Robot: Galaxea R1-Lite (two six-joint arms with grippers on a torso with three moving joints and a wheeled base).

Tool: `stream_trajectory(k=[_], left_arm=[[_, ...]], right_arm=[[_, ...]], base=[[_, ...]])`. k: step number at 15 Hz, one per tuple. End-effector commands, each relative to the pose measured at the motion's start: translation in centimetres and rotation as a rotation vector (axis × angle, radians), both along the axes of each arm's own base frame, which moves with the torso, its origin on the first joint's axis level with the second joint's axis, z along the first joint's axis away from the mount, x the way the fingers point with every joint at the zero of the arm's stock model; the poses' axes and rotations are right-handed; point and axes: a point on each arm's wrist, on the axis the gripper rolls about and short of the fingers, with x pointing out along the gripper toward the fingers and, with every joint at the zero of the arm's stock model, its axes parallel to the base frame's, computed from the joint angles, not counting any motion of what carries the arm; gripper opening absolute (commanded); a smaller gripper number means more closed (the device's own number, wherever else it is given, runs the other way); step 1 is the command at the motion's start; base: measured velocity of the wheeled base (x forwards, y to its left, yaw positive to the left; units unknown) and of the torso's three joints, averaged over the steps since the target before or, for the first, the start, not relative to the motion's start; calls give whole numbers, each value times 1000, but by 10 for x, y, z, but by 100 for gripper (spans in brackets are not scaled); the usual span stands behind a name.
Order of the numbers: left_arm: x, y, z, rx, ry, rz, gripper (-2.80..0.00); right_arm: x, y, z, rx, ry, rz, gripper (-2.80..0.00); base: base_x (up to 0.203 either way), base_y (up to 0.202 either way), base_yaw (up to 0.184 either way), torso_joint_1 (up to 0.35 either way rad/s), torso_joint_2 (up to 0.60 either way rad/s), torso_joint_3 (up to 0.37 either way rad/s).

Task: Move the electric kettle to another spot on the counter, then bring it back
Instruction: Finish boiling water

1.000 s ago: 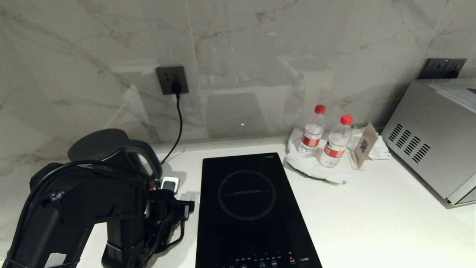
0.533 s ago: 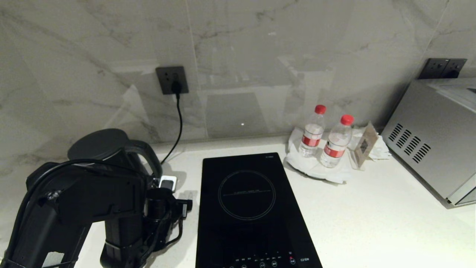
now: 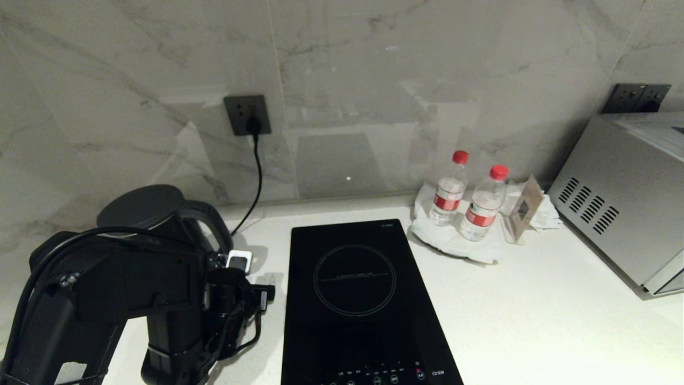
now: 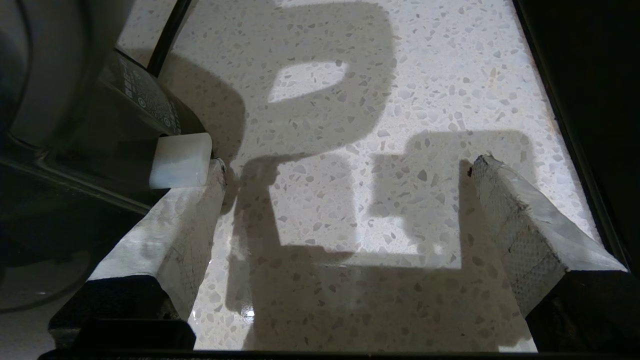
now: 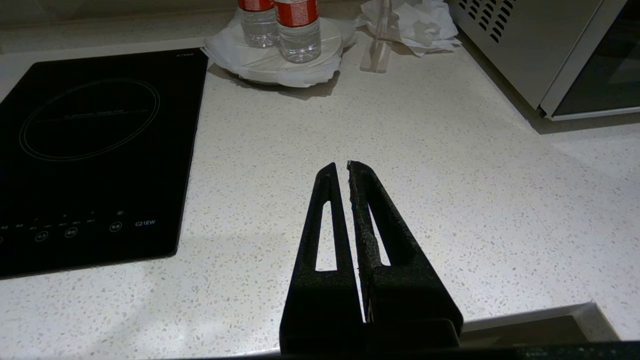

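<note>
White speckled worktop (image 3: pixel 534 299) is carrying the electric kettle (image 3: pixel 155 214) at its far left, by the marble wall. Just beside it, the left gripper (image 4: pixel 345 200) is hanging over bare stone, fingers (image 4: pixel 505 210) spread wide and holding nothing. Well apart, past the induction hob (image 3: pixel 355 299), the right gripper (image 5: pixel 340 172) is hovering with fingers pressed together, empty.

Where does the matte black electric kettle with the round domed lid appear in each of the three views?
Head view: matte black electric kettle at far left, behind the left arm.
Left wrist view: its dark body beside one fingertip of the open left gripper.
Right wrist view: not in it.
Shared landmark: black glass induction hob on the white speckled counter.
</note>
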Motion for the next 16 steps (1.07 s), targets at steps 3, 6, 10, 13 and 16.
stream_trajectory(k=[3, 6, 10, 13, 16], left_arm=[[-9, 2, -1, 3, 24, -9, 0], [-24, 3, 3, -14, 52, -17, 0], [-43, 5, 21, -52, 51, -50, 0], [-57, 6, 41, -78, 19, -63, 0], [-67, 7, 58, -93, -16, -75, 0]], right_arm=[[0, 0, 0, 0, 0, 0, -280], [0, 0, 0, 0, 0, 0, -280], [0, 0, 0, 0, 0, 0, -280], [0, 0, 0, 0, 0, 0, -280], [0, 0, 0, 0, 0, 0, -280]], base=[[0, 0, 0, 0, 0, 0], [0, 0, 0, 0, 0, 0], [0, 0, 0, 0, 0, 0], [0, 0, 0, 0, 0, 0], [0, 0, 0, 0, 0, 0]])
